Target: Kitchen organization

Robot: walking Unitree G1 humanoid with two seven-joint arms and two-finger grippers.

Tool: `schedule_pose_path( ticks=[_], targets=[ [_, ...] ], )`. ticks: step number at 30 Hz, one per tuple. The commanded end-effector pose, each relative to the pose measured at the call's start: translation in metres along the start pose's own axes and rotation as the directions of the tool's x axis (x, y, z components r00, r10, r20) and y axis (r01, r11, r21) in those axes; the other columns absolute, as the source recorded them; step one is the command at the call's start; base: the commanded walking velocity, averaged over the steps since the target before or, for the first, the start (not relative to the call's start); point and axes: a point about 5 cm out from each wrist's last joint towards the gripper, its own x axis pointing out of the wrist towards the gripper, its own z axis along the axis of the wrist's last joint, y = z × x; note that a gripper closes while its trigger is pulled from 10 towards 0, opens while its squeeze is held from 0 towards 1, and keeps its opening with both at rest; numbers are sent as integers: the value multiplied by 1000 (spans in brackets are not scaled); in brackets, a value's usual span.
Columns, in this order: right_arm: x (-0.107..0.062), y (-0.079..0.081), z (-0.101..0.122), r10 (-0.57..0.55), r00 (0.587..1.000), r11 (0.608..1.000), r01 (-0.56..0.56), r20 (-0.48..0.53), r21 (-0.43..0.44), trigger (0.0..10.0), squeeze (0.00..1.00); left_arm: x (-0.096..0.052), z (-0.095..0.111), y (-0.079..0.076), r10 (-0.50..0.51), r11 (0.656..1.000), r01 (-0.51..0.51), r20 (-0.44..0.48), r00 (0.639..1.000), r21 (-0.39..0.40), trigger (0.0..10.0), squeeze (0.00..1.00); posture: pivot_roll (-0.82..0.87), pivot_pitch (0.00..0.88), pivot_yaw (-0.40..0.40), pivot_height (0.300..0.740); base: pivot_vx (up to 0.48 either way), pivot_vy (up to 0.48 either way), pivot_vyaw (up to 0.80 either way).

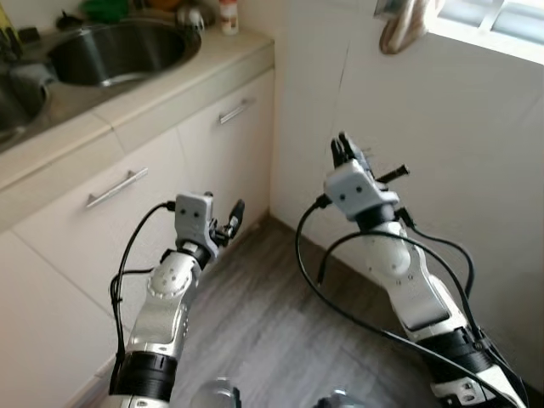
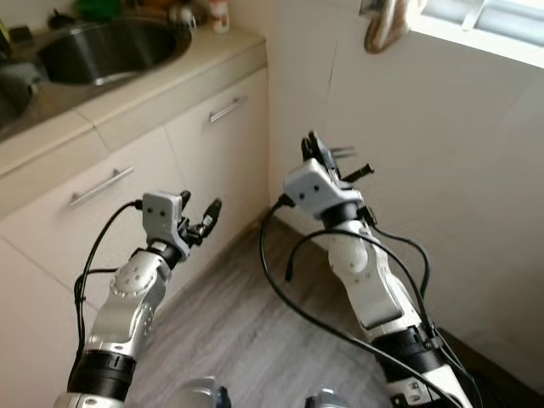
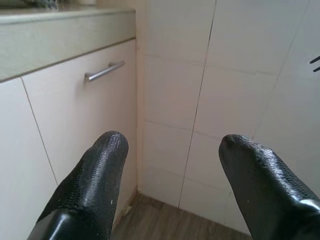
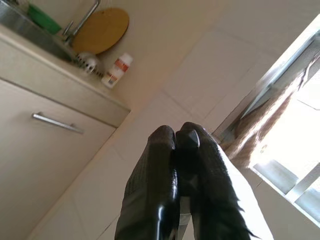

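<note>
Robot faces the kitchen corner: tiled wall [image 1: 408, 127] ahead, base cabinets [image 1: 127, 221] w/ beige counter [image 1: 170, 85] running off to the left of it, grey wood-look floor [image 1: 272, 331] below. Landmark = sink [image 1: 119, 51], a steel basin set in the counter. Past the sink toward the corner: small white bottle [image 1: 228, 15] w/ orange label on the counter; right wrist view also shows a round wooden board [image 4: 102, 30] propped behind the faucet [image 4: 82, 22] and something green [image 4: 37, 16] at the sink's back edge. Cloth [image 1: 406, 24] hangs by the window [image 1: 501, 21], well off to the right of the sink. Two bar handles [image 1: 116, 188] on the cabinet fronts under the sink. Left gripper [image 1: 231, 219] sits low, below counter level in front of the cabinets, fingers [image 3: 95, 185] spread wide apart, nothing between them. Right gripper [image 1: 342, 150] raised toward the wall, well right of the sink, fingers closed on a small dark object. Judgement: right gripper already holds something. Items to organize are prob. the counter stuff round the sink. Next move needs a turn toward the sink, arms up over the counter edge. Can't tell which item goes next.
</note>
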Motion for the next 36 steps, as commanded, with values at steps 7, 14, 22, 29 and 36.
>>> schedule_pose_path(
  ticks=[7,14,22,29,36],
  targets=[
    [5,-8,16,-36,993,999,36,110,1,10000,0,3,24,1,3,1000,-6,135,991,22,10000,0,111,0,-40,740,324,0,686],
    [10,-12,19,-32,990,998,24,141,55,10000,0,4,29,2,9,999,-17,165,986,47,10000,0,115,0,-41,740,480,0,534],
    [18,-18,26,-38,980,999,31,196,41,10000,0,6,53,-1,-5,992,-30,269,963,124,10000,0,128,0,-55,740,472,0,300],
    [29,-39,48,-95,949,993,70,300,93,10000,0,4,95,-5,-23,969,-91,446,895,231,10000,0,140,0,-62,740,450,0,343],
    [32,-39,60,-100,929,976,23,357,215,10000,0,5,89,-4,-5,970,-100,430,903,221,10000,0,141,0,-67,740,443,0,686]
  ],
)
